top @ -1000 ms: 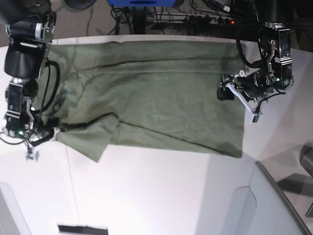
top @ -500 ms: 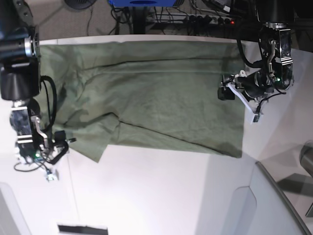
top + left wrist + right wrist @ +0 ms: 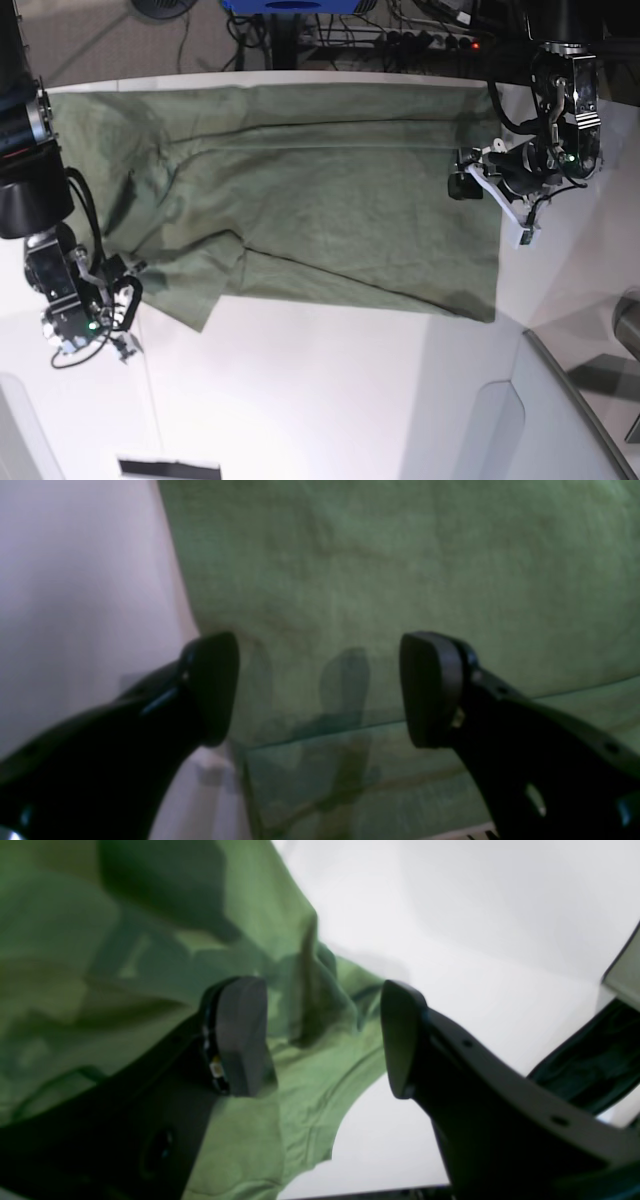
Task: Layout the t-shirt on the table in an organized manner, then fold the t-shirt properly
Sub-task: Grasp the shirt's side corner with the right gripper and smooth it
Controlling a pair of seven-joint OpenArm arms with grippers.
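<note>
The olive-green t-shirt (image 3: 320,200) lies spread across the far half of the white table (image 3: 330,400), with a folded flap and a sleeve corner at its near left. My left gripper (image 3: 488,202) hovers open over the shirt's right edge. In the left wrist view the left gripper (image 3: 320,690) has only the t-shirt (image 3: 400,570) and its hem line below it. My right gripper (image 3: 122,300) is open at the shirt's near-left sleeve corner. In the right wrist view the right gripper (image 3: 322,1037) straddles a raised fold of the t-shirt (image 3: 310,990) without closing on it.
A grey angled panel (image 3: 560,420) with a dark edge sits at the near right. A black strip (image 3: 168,468) lies at the near edge. Cables and a power strip (image 3: 420,40) lie on the floor beyond the table's far edge.
The right arm has pulled toward the near left, uncovering the shirt's left part; its gripper now sits lower by the sleeve corner. The left arm has barely shifted.
</note>
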